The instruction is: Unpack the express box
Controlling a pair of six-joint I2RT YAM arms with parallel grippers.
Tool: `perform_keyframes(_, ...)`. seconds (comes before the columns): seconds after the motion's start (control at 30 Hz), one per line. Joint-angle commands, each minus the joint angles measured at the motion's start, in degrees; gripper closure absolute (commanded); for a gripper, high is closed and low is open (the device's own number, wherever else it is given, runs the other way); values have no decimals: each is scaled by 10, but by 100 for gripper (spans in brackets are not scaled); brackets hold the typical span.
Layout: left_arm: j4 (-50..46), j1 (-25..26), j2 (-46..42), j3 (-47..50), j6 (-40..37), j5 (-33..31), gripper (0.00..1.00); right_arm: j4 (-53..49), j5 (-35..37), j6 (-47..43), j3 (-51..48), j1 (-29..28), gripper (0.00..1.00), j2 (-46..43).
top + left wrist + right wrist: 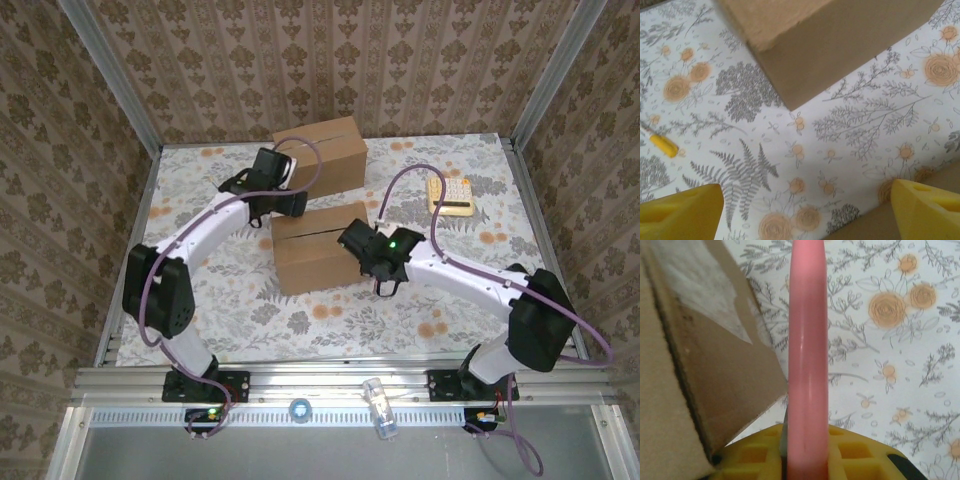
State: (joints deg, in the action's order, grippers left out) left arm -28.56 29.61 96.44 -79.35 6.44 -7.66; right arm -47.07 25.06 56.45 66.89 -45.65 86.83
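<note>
Floral tablecloth (330, 310) | pink cutter (807, 365) was clamped by right gripper (807, 452) beside box (315, 245) | left gripper (805, 212) was spread, empty | seam cut judged next.

Kind of place: a robot test cell in a lab, dressed to look homely
Frame: a bare aluminium post (106, 70) rises in the upper left of the top view and another (563, 60) in the upper right; an aluminium rail (330, 382) runs along the bottom
Machines: left arm (202, 234) and right arm (470, 282) are bolted at that rail, each trailing purple cable (418, 167)
Walls: damask wallpaper (330, 60) panels close the top, left and right sides
Tabletop: a floral printed cover (420, 320) fills the centre
</note>
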Motion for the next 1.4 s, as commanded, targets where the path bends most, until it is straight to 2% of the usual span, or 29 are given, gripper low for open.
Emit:
perform_keyframes(0.0,-67,9,-37,40,17,5,14,73,-23,-67,44,24,100,26)
perform_keyframes(0.23,-85,13,-134,121,66,7,14,109,-86,-166,124,61,100,99)
perform_keyframes(0.57,-118,50,-283,217,147,10,14,147,-212,-282,260,82,100,212)
perform_keyframes(0.8,-126,76,-332,252,184,11,13,126,-284,-335,361,84,100,288)
perform_keyframes(1.07,-117,100,-335,260,207,13,12,102,-280,-345,411,89,100,330)
perform_keyframes(1.37,-159,114,-350,219,200,-1,7,82,-177,-333,386,121,100,280)
